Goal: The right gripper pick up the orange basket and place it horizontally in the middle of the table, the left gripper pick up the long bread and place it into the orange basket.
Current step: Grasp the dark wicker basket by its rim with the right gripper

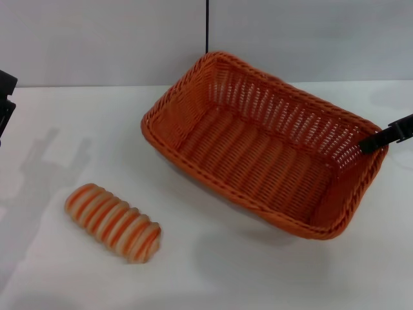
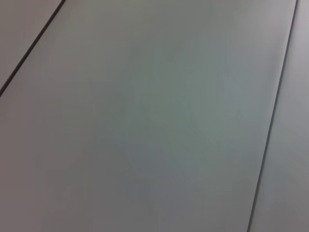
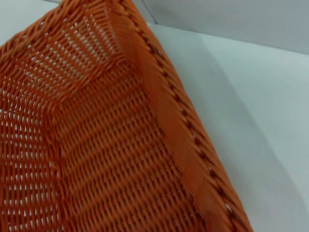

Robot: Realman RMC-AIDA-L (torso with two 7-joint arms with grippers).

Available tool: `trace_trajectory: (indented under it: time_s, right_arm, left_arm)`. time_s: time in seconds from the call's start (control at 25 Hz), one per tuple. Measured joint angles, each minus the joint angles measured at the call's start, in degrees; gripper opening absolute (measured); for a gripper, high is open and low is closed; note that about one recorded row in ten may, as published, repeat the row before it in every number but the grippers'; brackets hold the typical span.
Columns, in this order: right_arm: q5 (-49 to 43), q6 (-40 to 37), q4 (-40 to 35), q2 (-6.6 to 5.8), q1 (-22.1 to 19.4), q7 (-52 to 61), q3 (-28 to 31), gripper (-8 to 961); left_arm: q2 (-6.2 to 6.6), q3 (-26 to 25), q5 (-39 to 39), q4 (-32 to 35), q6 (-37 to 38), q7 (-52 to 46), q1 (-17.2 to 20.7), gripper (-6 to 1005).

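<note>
Orange wicker basket (image 1: pixel 258 148) sits on the white desk (image 1: pixel 58 123), w/ its long axis running diagonally from abt 10 o'clock to abt 4 o'clock in the head view; it's angled, not square to the desk edge. Interior is empty, open weave on the sloping walls, tighter weave on the floor, braided rim all round. Right pincer (image 1: pixel 373 143) comes in from 3 o'clock & its black tip meets the basket's short end wall at the rim on that side; one finger shows against the inside of the wall, so it looks closed on the rim, though the outer finger is hidden behind the wicker. Basket's near corner seems slightly raised w/ a shadow below, can't be sure. Right wrist view shows the basket's inside, rim & bare desk beside it, no fingers visible. Long bread (image 1: pixel 113 222) lies flat on the desk at abt 8 o'clock from the basket, well apart from it, cream w/ orange crosswise stripes, also diagonal. Left pincer (image 1: pixel 5 103) is only a black sliver at the 9 o'clock edge of the head view, away from the bread; can't tell how far open it is. Left wrist view shows only a plain grey surface w/ thin dark lines.
</note>
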Motion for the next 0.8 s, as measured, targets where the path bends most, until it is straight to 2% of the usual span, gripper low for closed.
trace_trajectory:
  time_s: [0.44, 0.8]
  right_arm:
    - [0.69, 0.17, 7.09, 1.83, -2.47, -0.87, 1.71, 231]
    - [2.91, 0.76, 7.9, 2.06, -2.92, -4.72, 5.64, 210]
  left_arm:
    - [0.0, 0.0, 0.0, 0.09, -0.29, 0.0, -0.09, 798]
    - [0.0, 0.0, 0.0, 0.24, -0.55, -0.03, -0.09, 798]
